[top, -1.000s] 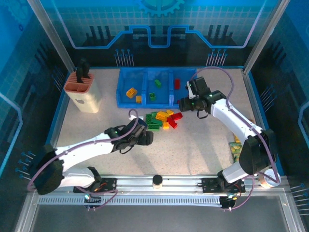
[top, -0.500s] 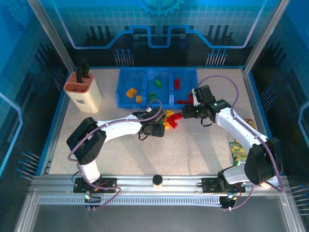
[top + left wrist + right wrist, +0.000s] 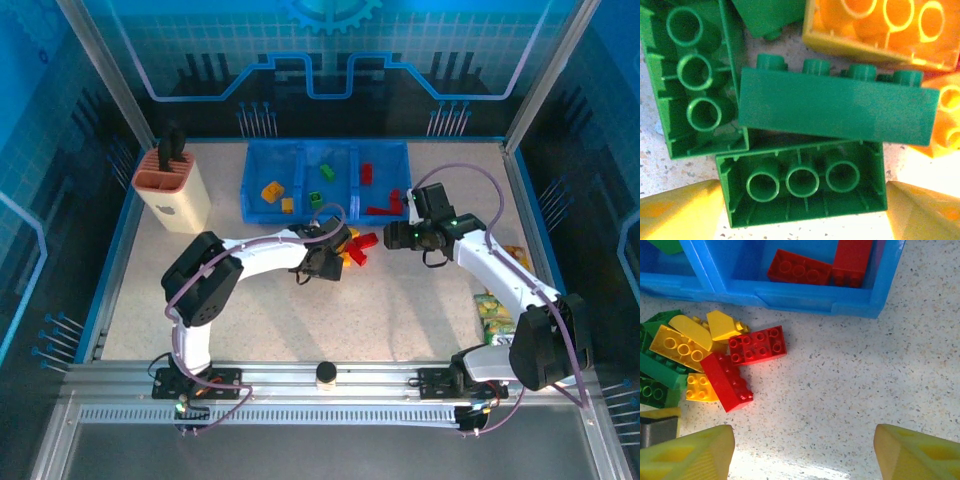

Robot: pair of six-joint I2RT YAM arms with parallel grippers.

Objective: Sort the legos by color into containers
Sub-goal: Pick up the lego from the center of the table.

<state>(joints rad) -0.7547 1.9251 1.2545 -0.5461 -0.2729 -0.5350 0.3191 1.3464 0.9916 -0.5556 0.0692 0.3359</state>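
Your left hand (image 3: 802, 212) and right hand (image 3: 805, 455) both stand wide open over the worktop (image 3: 865, 390).
The left straddles an upturned green lego (image 3: 840, 175) among the loose legos (image 3: 354, 247) mid-worktop; contact is unclear. The right is empty, just short of the containers (image 3: 790, 295) along the far edge, which hold red bricks (image 3: 800, 267).

Pale speckled table (image 3: 400, 310) with a blue rim, enclosed by blue-lit panel walls (image 3: 200, 60) printed with gear and circuit lines; aluminium posts (image 3: 108, 75) at far corners, rail (image 3: 380, 380) along the near edge
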